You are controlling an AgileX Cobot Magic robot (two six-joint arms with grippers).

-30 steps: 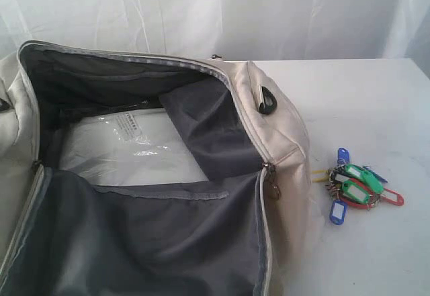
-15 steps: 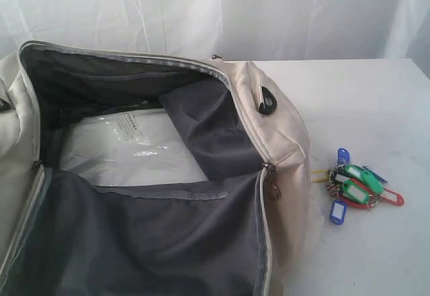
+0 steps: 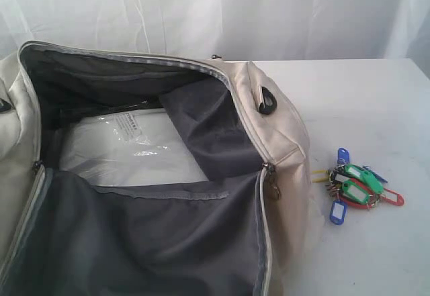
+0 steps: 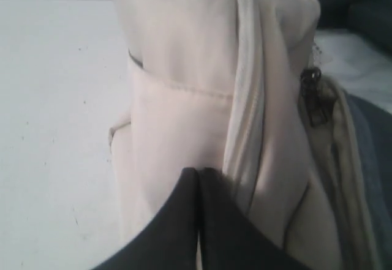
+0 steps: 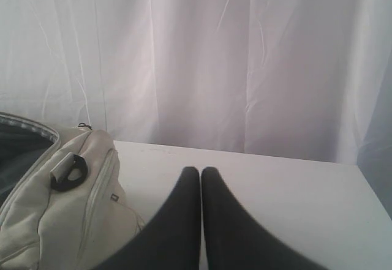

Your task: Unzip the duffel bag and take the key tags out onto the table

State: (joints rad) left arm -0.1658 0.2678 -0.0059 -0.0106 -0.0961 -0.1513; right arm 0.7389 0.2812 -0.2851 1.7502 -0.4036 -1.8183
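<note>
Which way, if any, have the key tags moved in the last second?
No move. The key tags lie on the table at the same gap right of the duffel bag as before.

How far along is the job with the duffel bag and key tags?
Done: the duffel bag gapes unzipped, and the key tags lie on the table beside it. In hand: nothing; the left gripper and right gripper are shut and empty. Left: nothing apparent.

We can read no text: the printed label (image 3: 127, 123) on the plastic-wrapped packet (image 3: 134, 154) inside the duffel bag (image 3: 285, 141) is too blurred for us.
</note>
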